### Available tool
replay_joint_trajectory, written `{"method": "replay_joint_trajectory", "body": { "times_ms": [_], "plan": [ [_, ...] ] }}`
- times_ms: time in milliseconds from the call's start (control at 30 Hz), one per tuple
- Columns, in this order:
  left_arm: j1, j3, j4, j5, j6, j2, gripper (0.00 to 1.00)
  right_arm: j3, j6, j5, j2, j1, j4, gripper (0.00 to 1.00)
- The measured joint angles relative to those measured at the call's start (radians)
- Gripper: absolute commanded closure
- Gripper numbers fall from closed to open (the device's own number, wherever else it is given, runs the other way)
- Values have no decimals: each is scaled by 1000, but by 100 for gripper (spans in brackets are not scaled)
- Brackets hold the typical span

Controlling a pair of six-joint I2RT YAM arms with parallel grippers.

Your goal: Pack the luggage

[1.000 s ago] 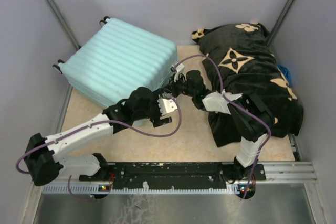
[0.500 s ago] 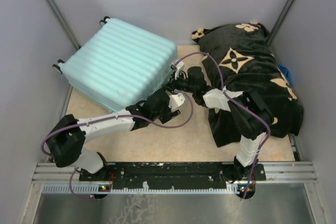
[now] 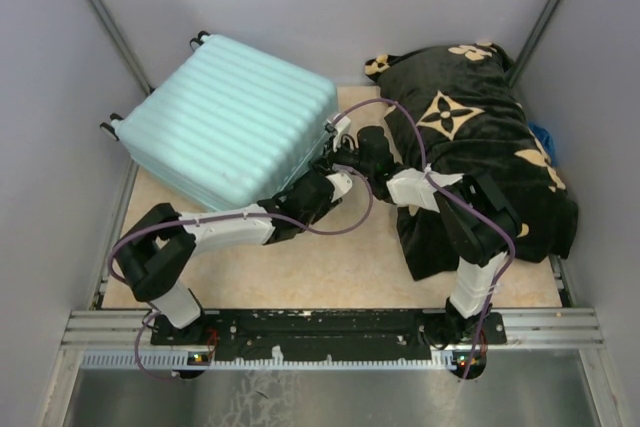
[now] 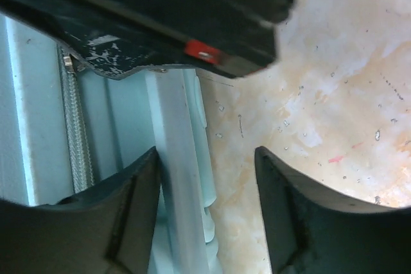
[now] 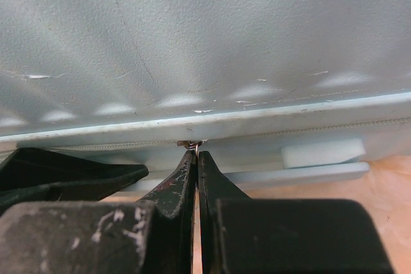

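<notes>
You're likely unzipping: your right gripper pinches the small metal zip pull on the closed mint-blue ribbed hard-shell suitcase, left gripper spread wide; drag along the seam next.

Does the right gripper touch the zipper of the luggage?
Touching. In the right wrist view the right gripper, shut, pinches the metal zipper pull on the luggage.

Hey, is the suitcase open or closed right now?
Closed. The luggage lies flat, ribbed shell up, both halves together; the zipper along its side looks zipped.
</notes>
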Motion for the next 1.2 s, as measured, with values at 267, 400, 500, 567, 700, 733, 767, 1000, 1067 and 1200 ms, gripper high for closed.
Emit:
{"method": "replay_joint_trajectory", "body": {
  "times_ms": [267,400,500,567,700,733,767,1000,1067,1200],
  "plan": [
    [58,0,-31,106,-23,-47,75,0,-23,-3,0,-6,-7,100],
    [71,-33,-6,161,21,-76,89,0,-39,-13,-5,-24,-13,100],
    [71,-60,5,185,51,-99,98,-6,-63,-8,-16,-56,-13,100],
    [69,-90,6,202,71,-128,100,-23,-84,5,-32,-78,-11,100],
    [55,-147,3,234,117,-188,100,-57,-118,21,-71,-122,-7,100],
    [51,-163,1,245,135,-207,100,-70,-127,22,-79,-130,-5,100],
    [47,-178,-1,257,154,-224,100,-82,-134,23,-87,-137,-2,100],
    [35,-248,-69,360,304,-337,100,-171,-174,20,-173,-185,3,100],
    [35,-265,-90,388,347,-368,100,-196,-186,11,-198,-196,-1,100],
    [35,-301,-140,444,431,-437,100,-252,-215,-32,-263,-232,-23,100]
  ]
}}
